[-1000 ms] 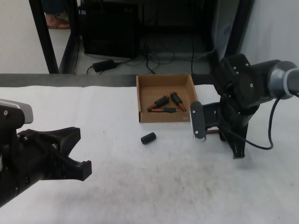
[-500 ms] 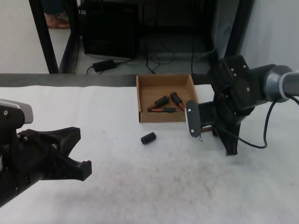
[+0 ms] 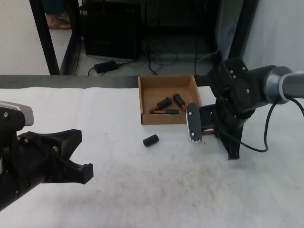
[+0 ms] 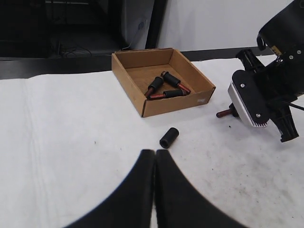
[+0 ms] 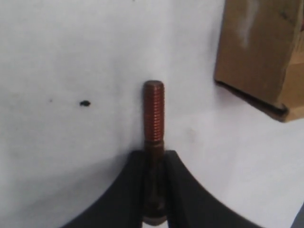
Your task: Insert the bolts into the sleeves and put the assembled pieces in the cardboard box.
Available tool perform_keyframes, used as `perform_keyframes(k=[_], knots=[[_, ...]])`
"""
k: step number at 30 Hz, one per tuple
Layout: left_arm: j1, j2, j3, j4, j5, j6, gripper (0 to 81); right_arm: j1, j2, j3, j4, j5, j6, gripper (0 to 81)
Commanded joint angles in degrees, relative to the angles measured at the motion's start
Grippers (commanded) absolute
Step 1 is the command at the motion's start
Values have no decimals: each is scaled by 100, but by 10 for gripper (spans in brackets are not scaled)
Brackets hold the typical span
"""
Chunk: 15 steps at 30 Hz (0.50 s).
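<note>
Right wrist view: my right gripper (image 5: 154,159) is closed tight on the bolt (image 5: 154,109), clamping its head end (the threaded shank projects past the fingertips). A corner of the cardboard box (image 5: 251,52) lies near the bolt's tip. My left gripper (image 4: 155,156) has its fingers pressed together, holding nothing. The loose sleeve (image 4: 169,137) lies on the white table (image 4: 71,123) ahead of it, short of the box.
</note>
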Motion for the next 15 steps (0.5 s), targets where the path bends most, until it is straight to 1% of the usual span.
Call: perform_keyframes(k=[1,7,10,11,13,15], knots=[[19,-18,2,-61,5,1,6,119,-210,76,651,-138,584,3],[19,-18,2,-61,5,1,6,563,-1279,62,1658,-1019,2769,3],[19,-18,2,-61,5,1,6,802,-1761,62,1876,-1394,3964,3],[19,-18,2,-61,5,1,6,882,-1880,62,1913,-1496,4540,3],[19,-18,2,-61,5,1,6,995,-2031,62,1967,-1696,5960,3],[19,-18,2,-72,4,1,6,1034,-2094,62,2030,-2197,7294,3]])
